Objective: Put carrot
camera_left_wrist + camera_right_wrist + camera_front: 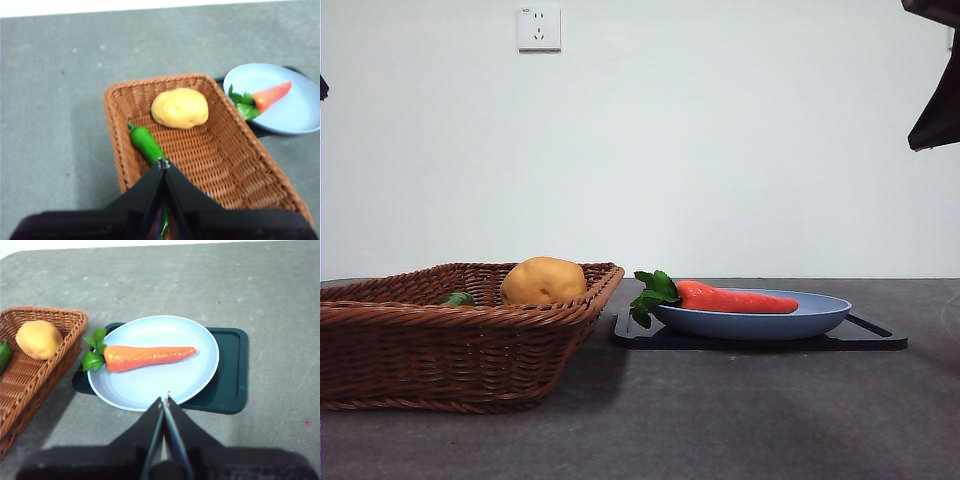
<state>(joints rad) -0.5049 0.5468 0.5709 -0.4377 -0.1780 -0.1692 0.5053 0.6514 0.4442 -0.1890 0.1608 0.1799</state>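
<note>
Basket [440, 345] holds potato [543, 281]; carrot [735, 299] on plate [820, 315]; both arms' fingers closed, empty.

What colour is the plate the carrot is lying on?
Pale blue. The plate shows best in the right wrist view, with the carrot lying across it.

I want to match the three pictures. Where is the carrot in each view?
Front view: carrot right of centre, lying on the blue plate.
Left wrist view: carrot at right edge.
Right wrist view: carrot at centre.
Shared landmark: potato in the basket.
</note>
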